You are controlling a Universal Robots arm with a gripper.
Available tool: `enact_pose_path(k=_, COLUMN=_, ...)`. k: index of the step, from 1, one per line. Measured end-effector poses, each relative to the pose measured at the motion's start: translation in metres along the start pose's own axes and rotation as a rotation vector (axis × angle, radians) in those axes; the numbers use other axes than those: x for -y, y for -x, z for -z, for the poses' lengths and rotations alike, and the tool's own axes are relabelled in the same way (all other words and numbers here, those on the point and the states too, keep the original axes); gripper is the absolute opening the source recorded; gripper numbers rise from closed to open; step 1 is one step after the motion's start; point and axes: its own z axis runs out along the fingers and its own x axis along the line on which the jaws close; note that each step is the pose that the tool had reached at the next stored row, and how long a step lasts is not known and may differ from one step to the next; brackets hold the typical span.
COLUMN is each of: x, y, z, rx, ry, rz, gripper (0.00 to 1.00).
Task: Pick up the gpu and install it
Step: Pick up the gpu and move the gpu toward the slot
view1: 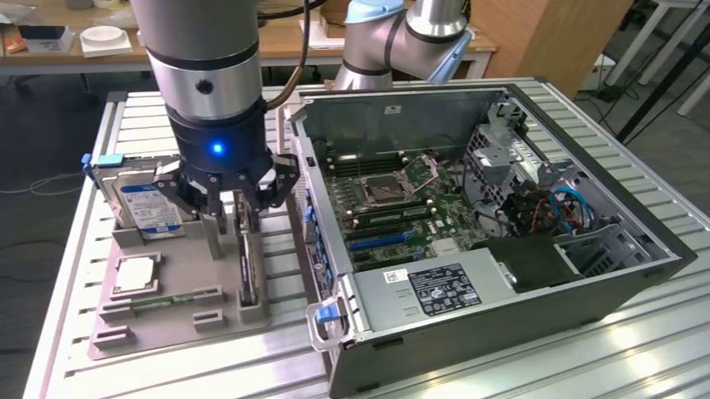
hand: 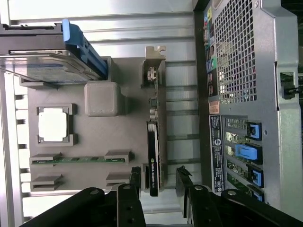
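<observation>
Hovering my hand (view1: 233,226), fingers (view1: 212,223) half open, astride the thin black gpu card (view1: 246,278) standing in its grey tray (view1: 189,266); I'd want them square and centred.

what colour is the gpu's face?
Black, with a small green logo, on the gpu; the wrist view shows it best.

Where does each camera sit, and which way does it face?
Exterior view: raised off the arm, looking down on the open computer case and parts tray; the arm and pincer show.
Wrist view: on the wrist, looking down past the pincer at the gpu standing on edge; fingertips show.
Shared: gpu, parts tray, hard drive, computer case.
</observation>
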Motion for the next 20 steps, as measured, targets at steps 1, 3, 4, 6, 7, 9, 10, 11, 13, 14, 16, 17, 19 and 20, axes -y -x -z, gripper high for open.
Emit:
enact_pose_path(k=1, x=0.0, y=0.0, z=0.0, rx=0.0, ry=0.0, rz=0.0, gripper=0.43)
enact_pose_path(k=3, x=0.0, y=0.0, z=-0.0009, rx=0.0004, ry=0.0004, rz=0.0, gripper=0.43)
enact_pose_path(k=4, x=0.0001, y=0.0, z=-0.0015, rx=0.0002, ry=0.0002, rz=0.001, gripper=0.43)
enact_pose_path(k=6, x=0.0002, y=0.0, z=-0.0035, rx=-0.0001, ry=0.0001, rz=0.004, gripper=0.43)
enact_pose_path(k=7, x=0.0003, y=0.0, z=-0.0048, rx=-0.0003, ry=0.0, rz=0.006, gripper=0.43)
enact_pose_path(k=9, x=0.0004, y=0.0, z=-0.0074, rx=-0.0005, ry=0.0001, rz=0.011, gripper=0.43)
enact_pose_path(k=10, x=0.0005, y=0.0, z=-0.0087, rx=-0.0007, ry=0.0001, rz=0.012, gripper=0.43)
enact_pose_path(k=11, x=0.0006, y=0.0, z=-0.0099, rx=-0.0007, ry=0.0001, rz=0.013, gripper=0.43)
enact_pose_path(k=13, x=0.0006, y=0.0, z=-0.0114, rx=-0.0007, ry=0.0001, rz=0.013, gripper=0.43)
enact_pose_path(k=14, x=0.0007, y=0.0, z=-0.0123, rx=-0.0007, ry=0.0001, rz=0.013, gripper=0.43)
enact_pose_path(k=16, x=0.0009, y=0.0, z=-0.0158, rx=-0.0007, ry=0.0001, rz=0.013, gripper=0.43)
enact_pose_path(k=17, x=0.001, y=0.0, z=-0.0177, rx=-0.0006, ry=0.0002, rz=0.013, gripper=0.43)
enact_pose_path(k=19, x=0.0012, y=0.0, z=-0.0213, rx=-0.0006, ry=0.0001, rz=0.013, gripper=0.43)
enact_pose_path(k=20, x=0.0013, y=0.0, z=-0.023, rx=-0.0007, ry=0.0001, rz=0.013, gripper=0.43)
